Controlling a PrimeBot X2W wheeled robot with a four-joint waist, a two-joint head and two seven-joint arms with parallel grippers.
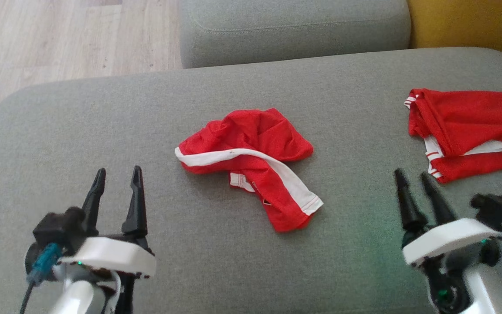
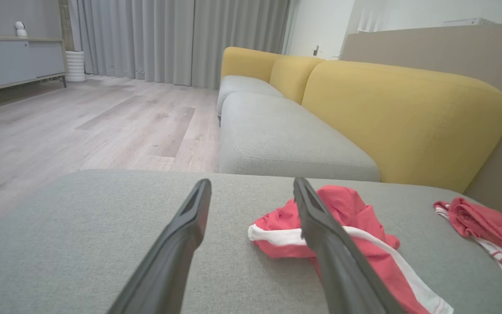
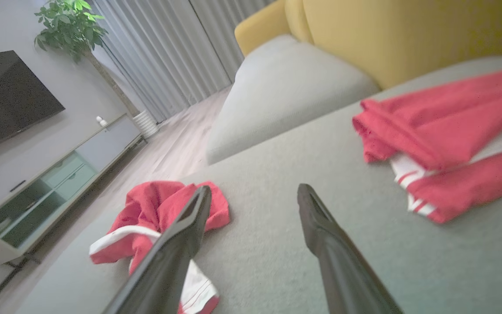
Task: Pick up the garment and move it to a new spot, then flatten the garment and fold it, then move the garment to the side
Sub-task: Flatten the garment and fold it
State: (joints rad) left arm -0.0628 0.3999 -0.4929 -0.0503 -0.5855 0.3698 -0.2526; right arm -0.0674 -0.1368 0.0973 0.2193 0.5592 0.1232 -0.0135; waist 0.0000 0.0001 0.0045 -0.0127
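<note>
Between my left gripper [image 1: 119,170] and right gripper [image 1: 411,173], both spread wide and empty, lay the crumpled garment [image 1: 251,148], and I judged a pinch on its raised far fold safest.

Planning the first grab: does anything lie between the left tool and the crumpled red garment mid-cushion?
Nothing visible: bare grey cushion separates the left tool from the crumpled garment. The second red garment lies far right.
</note>
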